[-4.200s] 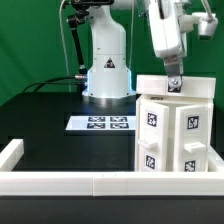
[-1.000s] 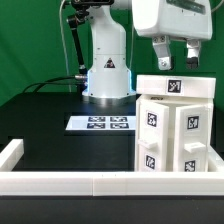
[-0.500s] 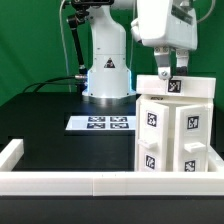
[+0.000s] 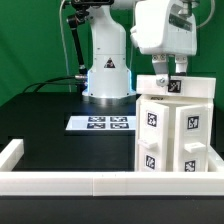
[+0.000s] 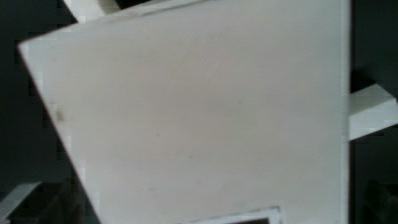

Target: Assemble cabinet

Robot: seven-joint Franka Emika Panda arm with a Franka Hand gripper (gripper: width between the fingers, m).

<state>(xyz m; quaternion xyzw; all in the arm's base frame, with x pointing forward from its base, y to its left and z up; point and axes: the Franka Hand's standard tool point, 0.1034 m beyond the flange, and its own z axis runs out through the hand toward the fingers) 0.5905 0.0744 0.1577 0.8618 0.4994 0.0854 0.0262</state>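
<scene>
End effector: the gripper hangs released, its jaws spread wide with the top panel between them.
Task's thing: the cabinet stands upright directly beneath the gripper, tagged faces turned toward the exterior camera.
Nearest part: the top panel lies between the fingertips, capping the body; the pictures do not settle whether the fingers touch it or hover just clear.
Wrist view: one plain white face fills almost the whole frame, most likely that same top panel seen from close above.
Looks done: the body reads as a box, with side walls up, front pieces in place and the top on; the two front door panels stand angled open, with a gap between them.
Looks left: little, by my judgement. Perhaps the top needs a final seating or tightening, which cannot be checked from here.
Loose parts: none shows on the table, beside or below the gripper.
Off to the side: the marker board lies flat, lower than the gripper and well apart from it toward the exterior view's left.
Foreground: the border rail runs low, far below the gripper on the camera's side.
</scene>
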